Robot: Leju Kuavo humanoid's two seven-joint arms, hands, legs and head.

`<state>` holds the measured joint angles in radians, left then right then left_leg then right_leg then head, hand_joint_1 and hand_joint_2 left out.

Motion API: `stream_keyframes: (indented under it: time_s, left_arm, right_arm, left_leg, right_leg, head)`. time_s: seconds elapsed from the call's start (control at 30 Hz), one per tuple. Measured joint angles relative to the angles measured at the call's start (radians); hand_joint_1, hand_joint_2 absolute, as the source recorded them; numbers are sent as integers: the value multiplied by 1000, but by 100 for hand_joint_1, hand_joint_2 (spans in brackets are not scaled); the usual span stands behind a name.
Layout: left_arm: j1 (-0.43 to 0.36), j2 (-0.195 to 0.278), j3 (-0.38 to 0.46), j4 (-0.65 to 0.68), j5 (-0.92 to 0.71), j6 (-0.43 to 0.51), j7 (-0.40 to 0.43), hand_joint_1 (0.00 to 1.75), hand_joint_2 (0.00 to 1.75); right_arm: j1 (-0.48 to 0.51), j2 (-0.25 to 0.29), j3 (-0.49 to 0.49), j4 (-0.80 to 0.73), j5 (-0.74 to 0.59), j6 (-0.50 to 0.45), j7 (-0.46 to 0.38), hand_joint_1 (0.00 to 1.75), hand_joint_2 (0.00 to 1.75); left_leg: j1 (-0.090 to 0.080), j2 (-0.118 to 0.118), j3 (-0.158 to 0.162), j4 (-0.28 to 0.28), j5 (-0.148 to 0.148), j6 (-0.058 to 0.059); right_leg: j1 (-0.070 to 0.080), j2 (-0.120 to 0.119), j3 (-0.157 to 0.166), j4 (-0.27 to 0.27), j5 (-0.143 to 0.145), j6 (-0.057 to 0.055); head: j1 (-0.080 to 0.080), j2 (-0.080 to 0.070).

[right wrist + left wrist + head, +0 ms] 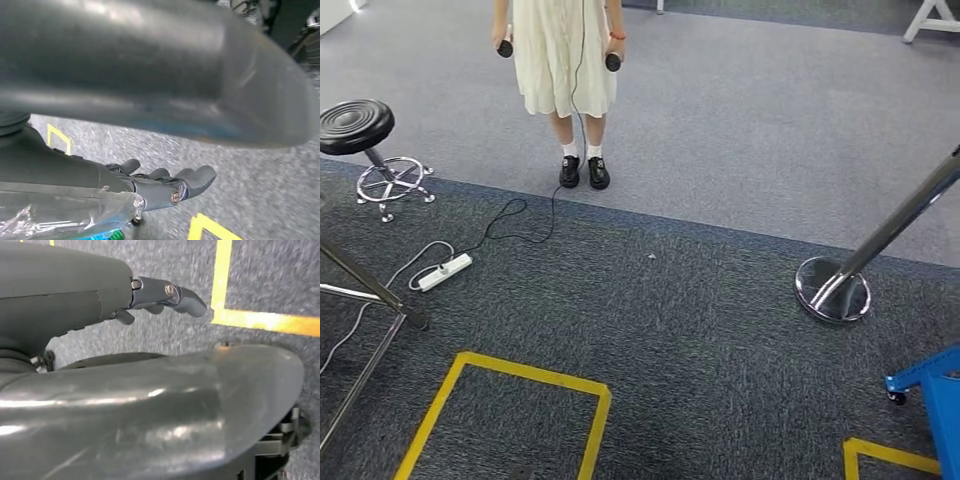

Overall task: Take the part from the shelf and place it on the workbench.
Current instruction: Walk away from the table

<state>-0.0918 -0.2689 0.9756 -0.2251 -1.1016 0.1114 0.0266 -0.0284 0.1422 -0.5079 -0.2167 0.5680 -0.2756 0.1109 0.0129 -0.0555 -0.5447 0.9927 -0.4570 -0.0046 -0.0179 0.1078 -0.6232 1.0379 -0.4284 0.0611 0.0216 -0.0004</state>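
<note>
In the right wrist view my right hand (170,185) hangs over the grey carpet with its fingers stretched out nearly straight. A clear crinkled plastic bag (68,217) with a green and blue part inside lies around my wrist and is not held by the fingers; the thumb is hidden. In the left wrist view my left hand (166,295) also hangs over the carpet, fingers extended and apart, holding nothing.
A person in a pale dress (563,60) stands ahead, a black controller in each hand. A black stool (354,125), a power strip (444,272) and metal frame legs (373,290) are at left. A chrome stand base (833,288) and a blue cart (935,395) are at right. Yellow floor tape (531,378) lies near.
</note>
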Motion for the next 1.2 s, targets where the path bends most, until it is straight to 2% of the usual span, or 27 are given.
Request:
stream_keyframes:
  time_s: [0.07,0.1,0.13,0.17,0.2,0.23,0.3,0.33,0.37,0.43,0.47,0.53,0.6,0.63,0.67,0.7,0.73,0.77,0.8,0.83,0.9,0.97,1.0,1.03,1.1,1.17,1.2]
  left_arm:
    - [1,-1,0,0,0,0,0,0,0]
    - [3,-1,0,0,0,0,0,0,0]
    - [5,0,0,0,0,0,0,0,0]
    - [5,0,0,0,0,0,0,0,0]
    - [5,0,0,0,0,0,0,0,0]
    - [4,0,0,0,0,0,0,0,0]
    - [4,0,0,0,0,0,0,0,0]
    - [4,0,0,0,0,0,0,0,0]
    - [3,0,0,0,-1,0,0,0,0]
    - [2,0,0,0,-1,0,0,0,0]
    - [1,0,0,0,-2,0,0,0,0]
    - [0,0,0,0,-5,0,0,0,0]
    - [2,1,0,0,-7,0,0,0,0]
    - [3,2,0,0,-7,0,0,0,0]
    - [4,3,0,0,-8,0,0,0,0]
    - [4,3,0,0,-8,0,0,0,0]
    - [4,3,0,0,-9,1,0,0,0]
    - [3,4,0,0,-9,2,0,0,0]
    - [3,4,0,0,-9,3,0,0,0]
    - [2,4,0,0,-9,3,0,0,0]
    - [1,3,0,0,-9,3,0,0,0]
    - [-1,2,0,0,-9,3,0,0,0]
    - [-2,2,0,0,-9,3,0,0,0]
    - [-2,2,0,0,-9,4,0,0,0]
    - [0,2,0,0,-9,4,0,0,0]
    - [3,2,0,0,-9,4,0,0,0]
    - [4,2,0,0,-9,4,0,0,0]
  right_arm:
    - [-3,0,-3,0,1,0,2,0,0]
    - [-5,0,-4,0,1,0,2,0,0]
    - [-7,0,-5,0,2,0,2,0,0]
    - [-6,0,-5,0,2,0,2,0,0]
    - [-4,0,-6,0,2,0,3,0,0]
    - [-3,0,-6,0,2,1,3,0,0]
    - [-3,0,-8,0,3,1,4,0,0]
    - [-5,0,-8,0,3,1,4,0,0]
    - [-7,0,-9,0,4,1,4,0,0]
    - [-7,0,-10,0,4,1,5,0,0]
    - [-6,0,-11,0,5,1,5,0,0]
    - [-6,0,-12,0,7,1,7,0,0]
    - [-7,0,-12,0,10,1,9,0,0]
    - [-7,0,-12,0,11,2,10,0,0]
    - [-6,0,-12,0,13,2,10,0,0]
    - [-5,0,-13,0,15,2,11,0,0]
    - [-5,0,-13,0,16,2,11,0,0]
    - [-5,0,-14,0,17,2,11,0,0]
    - [-5,0,-14,0,19,2,12,0,0]
    - [-6,0,-14,0,20,2,12,0,0]
    - [-7,0,-14,0,23,2,12,0,0]
    - [-1,0,-14,0,25,2,12,0,0]
    - [2,0,-15,0,26,2,12,0,0]
    - [3,0,-16,0,26,3,12,0,0]
    - [-2,0,-19,0,27,3,13,0,0]
    - [-6,0,-22,0,27,4,13,0,0]
    - [-6,0,-23,0,27,4,14,0,0]
  left_leg:
    - [-2,30,2,-2,0,11]
    - [-5,47,2,-2,-2,14]
    - [-7,64,3,-2,-3,16]
    - [-8,79,4,-2,-4,16]
    - [-8,93,5,-2,-5,15]
    - [-8,105,8,-2,-7,14]
    - [-11,127,15,0,-14,6]
    - [-14,136,19,0,-18,1]
    - [-17,145,22,1,-21,-4]
    - [-18,162,27,-1,-23,-14]
    - [-16,159,29,-1,-26,-20]
    - [-13,120,14,38,-58,-31]
    - [-11,74,-42,154,-120,-36]
    - [-11,67,-77,220,-146,-37]
    - [-11,63,-103,267,-156,-37]
    - [-11,62,-116,282,-146,-37]
    - [-9,59,-109,257,-117,-37]
    - [-7,49,-86,202,-76,-36]
    - [-4,26,-58,137,-38,-36]
    - [1,3,-32,75,-15,-36]
    - [4,-25,-8,15,-4,-32]
    - [2,-10,-7,9,-4,-20]
    - [2,1,-6,8,-2,-12]
    - [1,13,-5,6,-1,-5]
    - [-2,41,-4,5,-2,6]
    - [-6,73,-3,5,-3,10]
    - [-7,88,-3,5,-4,10]
  right_leg:
    - [4,-68,-46,96,-55,5]
    - [4,-89,-80,168,-91,8]
    - [4,-97,-109,229,-116,9]
    - [4,-101,-123,262,-123,10]
    - [4,-104,-118,258,-112,10]
    - [4,-109,-91,212,-85,9]
    - [8,-146,-12,77,-29,2]
    - [10,-162,17,27,-14,-4]
    - [12,-173,31,1,-9,-11]
    - [15,-157,29,-6,-8,-25]
    - [15,-146,28,-8,-6,-31]
    - [10,-124,28,-13,-1,-43]
    - [8,-101,26,-14,2,-48]
    - [8,-88,25,-14,2,-50]
    - [8,-74,25,-14,2,-50]
    - [8,-60,25,-14,3,-49]
    - [7,-45,25,-14,3,-48]
    - [6,-30,25,-13,4,-46]
    - [5,-16,25,-13,6,-42]
    - [5,-2,22,-10,7,-37]
    - [5,19,12,-9,10,-25]
    - [1,32,3,-13,15,-12]
    - [1,16,-2,-8,12,-7]
    - [1,-11,-12,13,-2,-4]
    - [5,-76,-59,116,-61,-1]
    - [5,-97,-117,243,-119,2]
    - [5,-100,-128,272,-125,3]
  head:
    - [9,0]
    - [12,0]
    - [12,0]
    - [12,0]
    - [13,0]
    - [13,0]
    - [13,0]
    - [11,0]
    - [9,0]
    - [6,0]
    - [6,0]
    - [4,0]
    - [1,0]
    - [-1,0]
    - [-1,0]
    - [-1,0]
    - [-1,0]
    - [-1,0]
    - [-2,0]
    - [-3,0]
    - [-5,0]
    - [-6,0]
    - [-5,0]
    - [-1,0]
    - [6,0]
    - [8,0]
    - [8,0]
